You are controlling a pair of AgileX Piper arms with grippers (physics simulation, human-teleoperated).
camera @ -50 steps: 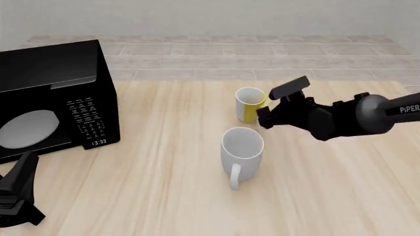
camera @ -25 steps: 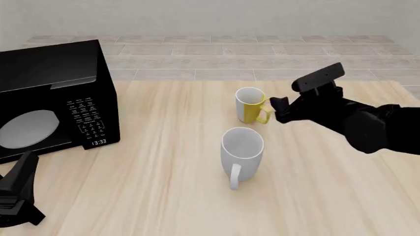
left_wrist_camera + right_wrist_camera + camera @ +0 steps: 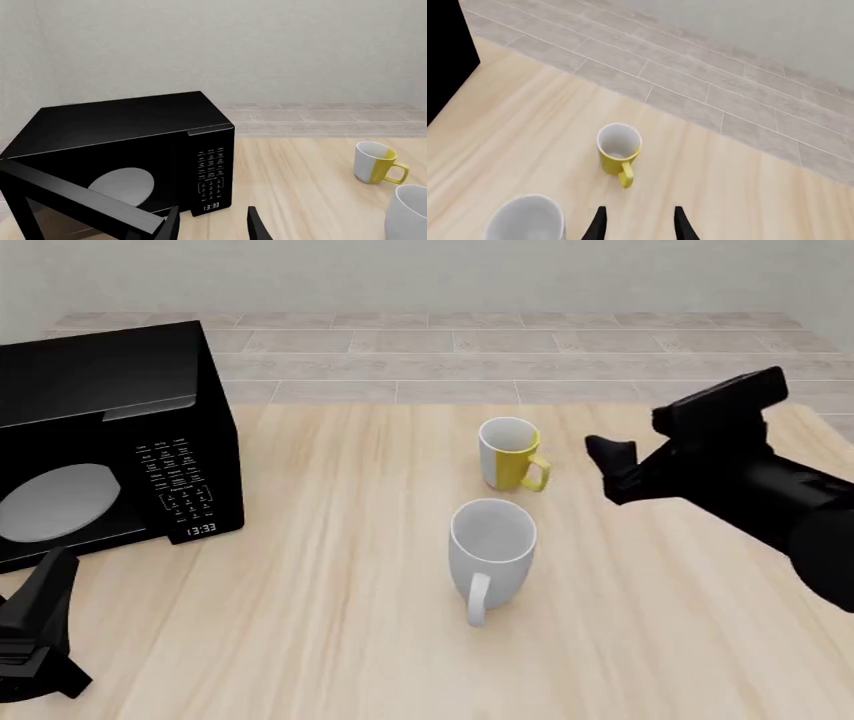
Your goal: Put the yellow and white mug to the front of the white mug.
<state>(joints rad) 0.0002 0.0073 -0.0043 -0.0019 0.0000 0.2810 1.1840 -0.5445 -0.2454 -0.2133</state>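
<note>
Right gripper (image 3: 611, 468) spread wide and empty, small yellow and white mug (image 3: 513, 456) upright just off its fingertips, larger plain white mug (image 3: 491, 550) nearer the arms. Black microwave (image 3: 114, 435) clock reads 13:33. Left gripper (image 3: 212, 229) parted, empty.

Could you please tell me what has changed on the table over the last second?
The right gripper has drawn back to the right, away from the yellow and white mug, jaws open and holding nothing. The mug, the white mug, the microwave and the left gripper stayed put.
</note>
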